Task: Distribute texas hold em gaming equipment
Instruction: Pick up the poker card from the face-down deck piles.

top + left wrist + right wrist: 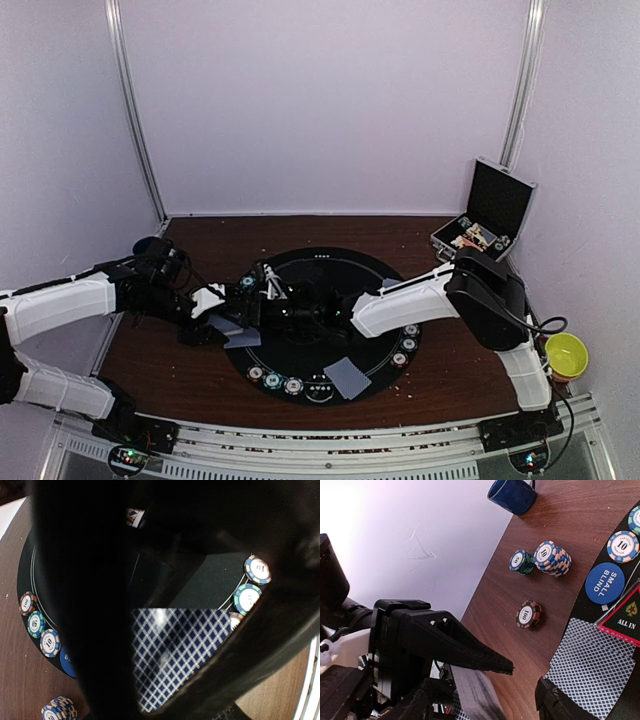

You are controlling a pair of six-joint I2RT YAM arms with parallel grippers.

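My left gripper [220,318] is shut on the deck of checked-back playing cards [175,655] and holds it a little above the left rim of the round black mat [320,262]. The deck also shows in the right wrist view [595,665]. My right gripper [263,285] reaches across the mat and is open near the deck, holding nothing. Beside the cards lying on the mat are a blue SMALL BLIND disc [604,582] and a red ALL IN triangle [627,617]. One 100 chip [528,614] and two chip stacks [552,558] stand on the wood.
Another card [347,375] lies at the mat's near rim, with chips [272,380] along it. A blue cup [512,494] stands far left. The open black case [490,215] is at the back right. A yellow bowl [566,355] is at the right edge.
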